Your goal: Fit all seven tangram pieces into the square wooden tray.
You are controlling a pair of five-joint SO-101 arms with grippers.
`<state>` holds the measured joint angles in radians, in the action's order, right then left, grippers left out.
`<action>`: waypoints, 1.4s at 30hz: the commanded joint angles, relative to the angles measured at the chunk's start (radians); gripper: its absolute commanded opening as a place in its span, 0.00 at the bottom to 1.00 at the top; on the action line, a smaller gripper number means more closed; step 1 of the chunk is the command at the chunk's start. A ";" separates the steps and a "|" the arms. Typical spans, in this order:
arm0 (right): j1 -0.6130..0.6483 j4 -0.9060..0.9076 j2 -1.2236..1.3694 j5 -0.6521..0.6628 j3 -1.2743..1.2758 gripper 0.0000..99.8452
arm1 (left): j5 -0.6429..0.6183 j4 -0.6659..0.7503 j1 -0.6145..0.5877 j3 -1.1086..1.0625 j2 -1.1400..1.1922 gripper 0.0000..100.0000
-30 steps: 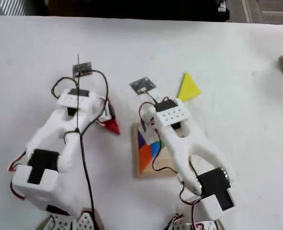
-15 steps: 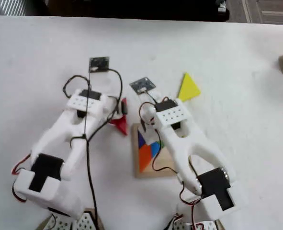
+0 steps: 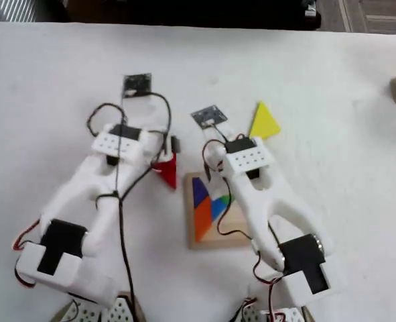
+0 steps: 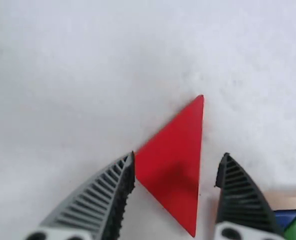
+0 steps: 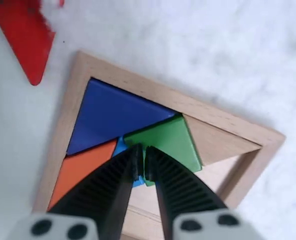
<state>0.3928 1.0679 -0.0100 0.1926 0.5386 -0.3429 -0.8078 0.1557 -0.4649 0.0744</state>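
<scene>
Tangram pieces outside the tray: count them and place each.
2. The red triangle lies within the open left gripper, beside the tray; the yellow triangle lies beyond the tray. Others may be hidden.

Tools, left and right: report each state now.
Left tool: open, straddling the red triangular tangram piece.
Right tool: shut, empty, over the square wooden tray.

Robotics lab: white worktable (image 3: 332,100), exposed wiring (image 3: 120,221)

Shut fingers (image 5: 115,182) over green piece (image 5: 170,140)
</scene>
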 commanded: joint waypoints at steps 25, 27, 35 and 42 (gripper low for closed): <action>-0.008 -0.010 -0.053 0.015 -0.018 0.02 | 0.051 -0.242 0.058 0.290 0.317 0.22; -0.008 -0.010 -0.053 0.015 -0.018 0.02 | 0.054 -0.239 0.058 0.290 0.302 0.14; -0.010 -0.010 -0.053 0.015 -0.018 0.02 | 0.055 -0.239 0.048 0.290 0.286 0.02; -0.010 -0.012 -0.053 0.015 -0.018 0.02 | 0.055 -0.241 0.025 0.293 0.283 0.02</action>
<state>0.3928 1.0679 -0.0115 0.1926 0.5386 -0.2984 -1.0395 0.1910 -0.1857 0.3736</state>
